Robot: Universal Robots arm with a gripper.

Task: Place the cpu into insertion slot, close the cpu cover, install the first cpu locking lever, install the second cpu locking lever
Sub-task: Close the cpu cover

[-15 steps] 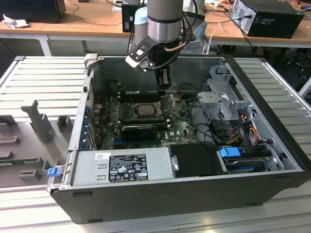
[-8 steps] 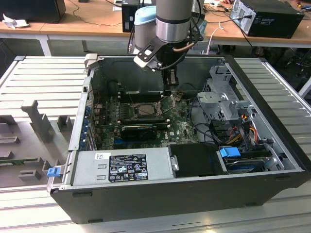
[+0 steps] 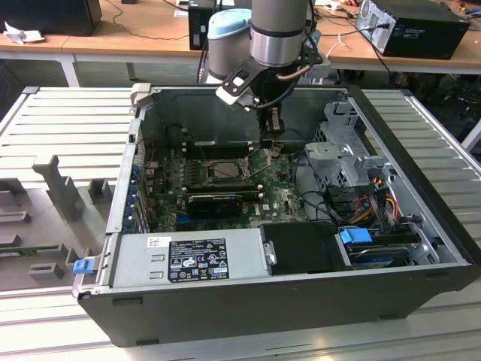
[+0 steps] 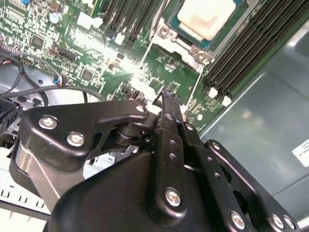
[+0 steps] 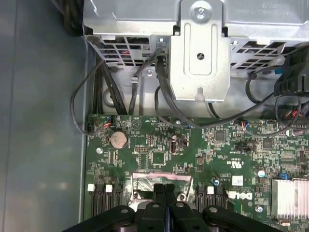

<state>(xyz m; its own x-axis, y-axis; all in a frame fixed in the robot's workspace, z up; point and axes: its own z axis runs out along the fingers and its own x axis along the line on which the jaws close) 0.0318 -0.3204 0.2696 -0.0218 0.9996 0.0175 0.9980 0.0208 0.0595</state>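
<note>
The cpu (image 4: 206, 15) shows its pale silvery-tan face inside the insertion slot (image 3: 224, 170) on the green motherboard. The dull-metal cpu cover (image 4: 170, 39) is open, raised off it toward the gripper's side. My gripper (image 3: 273, 141) hangs just above the board, beside the socket on the exterior view's right. Its black fingers (image 4: 167, 110) are pressed together with nothing visible between them. In the first wrist view the gripper (image 5: 164, 189) is right at a shiny metal edge of the socket (image 5: 145, 180). I cannot make out the locking levers clearly.
The work sits inside an open computer case (image 3: 406, 248). A metal drive cage (image 3: 342, 154) with cables stands on the exterior view's right of the gripper. Long black memory slots (image 4: 251, 48) flank the socket. A power supply (image 3: 195, 259) fills the near side, and a heatsink (image 5: 289, 195) is nearby.
</note>
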